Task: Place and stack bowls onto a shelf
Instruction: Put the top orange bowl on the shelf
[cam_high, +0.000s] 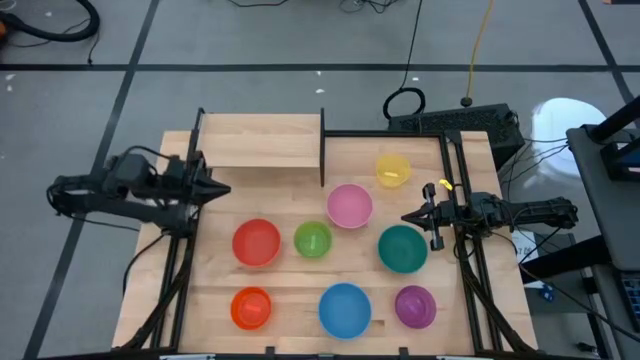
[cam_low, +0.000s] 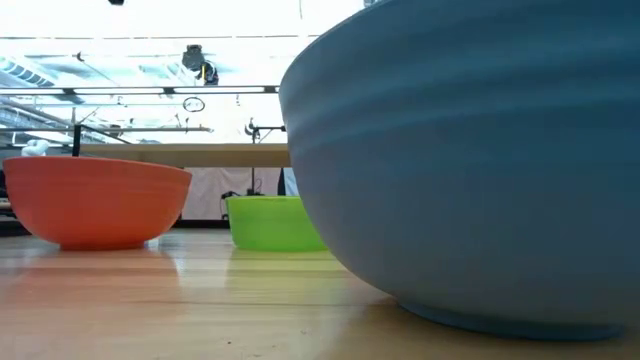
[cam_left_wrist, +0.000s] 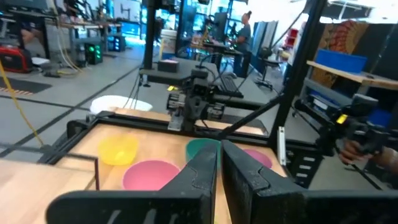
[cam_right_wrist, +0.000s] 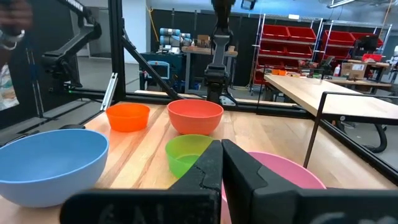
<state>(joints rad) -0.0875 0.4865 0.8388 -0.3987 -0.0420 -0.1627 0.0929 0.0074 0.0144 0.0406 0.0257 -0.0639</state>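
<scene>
Eight bowls stand on their bases on the tabletop in the high view: yellow (cam_high: 392, 169), pink (cam_high: 349, 206), red (cam_high: 256, 243), green (cam_high: 312, 239), teal (cam_high: 402, 249), orange (cam_high: 251, 308), blue (cam_high: 345, 309), purple (cam_high: 415, 306). The shelf (cam_high: 262, 141) stands at the table's far left on thin black posts, with nothing on its board. My left gripper (cam_high: 222, 189) hovers shut at the table's left edge, near the shelf's front. My right gripper (cam_high: 408, 216) hovers shut at the right edge, between the yellow and teal bowls. Both point inward and hold nothing.
Black frame rails (cam_high: 470, 240) run along the table's left and right edges beneath the arms. A dark box (cam_high: 455, 125) and cables lie behind the far edge. Bare wood shows between the shelf and the red bowl. People stand in the room beyond the table.
</scene>
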